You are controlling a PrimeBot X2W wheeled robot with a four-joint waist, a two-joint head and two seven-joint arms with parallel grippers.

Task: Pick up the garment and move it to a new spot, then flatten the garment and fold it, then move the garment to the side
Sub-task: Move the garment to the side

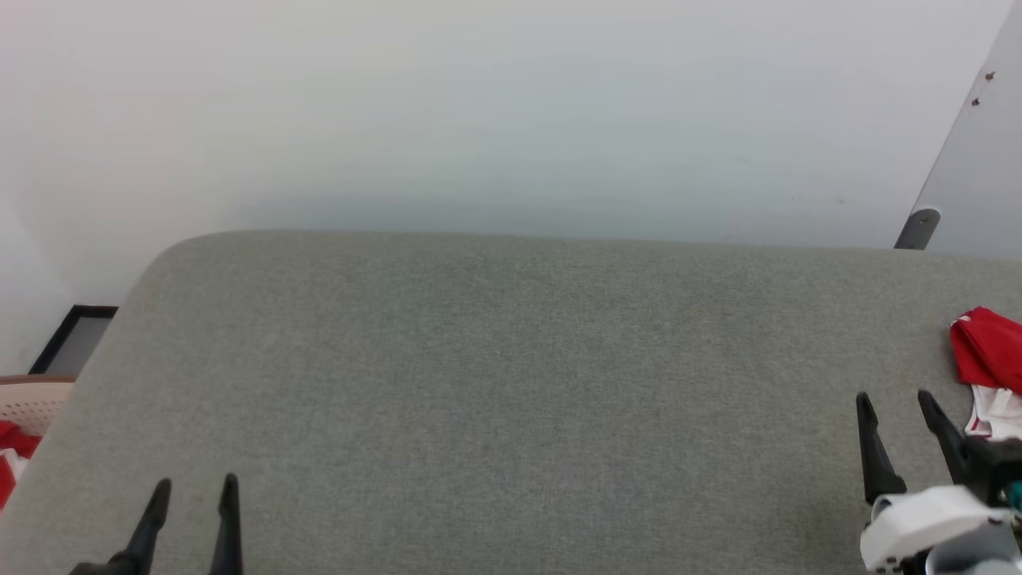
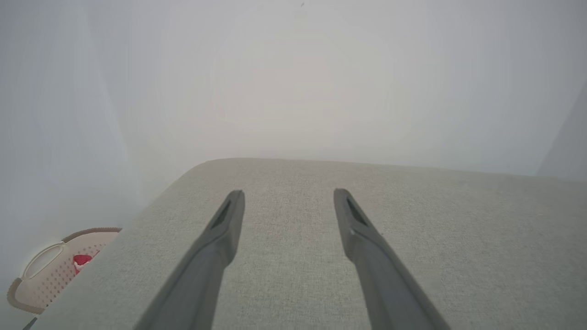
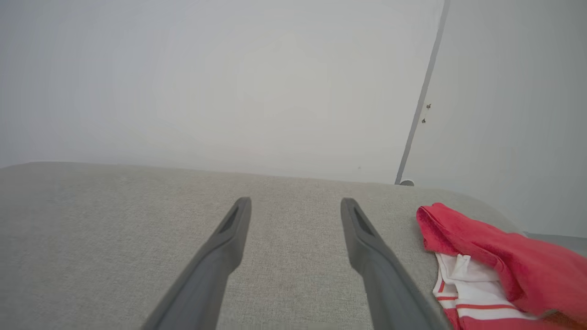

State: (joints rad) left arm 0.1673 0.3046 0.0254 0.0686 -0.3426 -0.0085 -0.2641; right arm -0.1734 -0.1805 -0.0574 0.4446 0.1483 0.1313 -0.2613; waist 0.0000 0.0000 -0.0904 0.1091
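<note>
The garment (image 1: pixel 988 351) looks soft, light and floppy; best pinched at its bunched red edge; the right gripper (image 1: pixel 893 394) and left gripper (image 1: pixel 197 479) both stand wide, empty.

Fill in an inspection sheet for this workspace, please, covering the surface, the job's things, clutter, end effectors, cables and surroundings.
Surface: grey fabric-covered table, rounded far-left corner.
Job's things: red garment bunched at the table's right side, white striped hem showing.
Clutter: nothing seen.
End effectors: left end effector open, holding nothing; right end effector open, close beside the garment, holding nothing.
Cables: nothing seen.
Surroundings: pale wall behind; beige basket with red cloth off the left edge.
</note>
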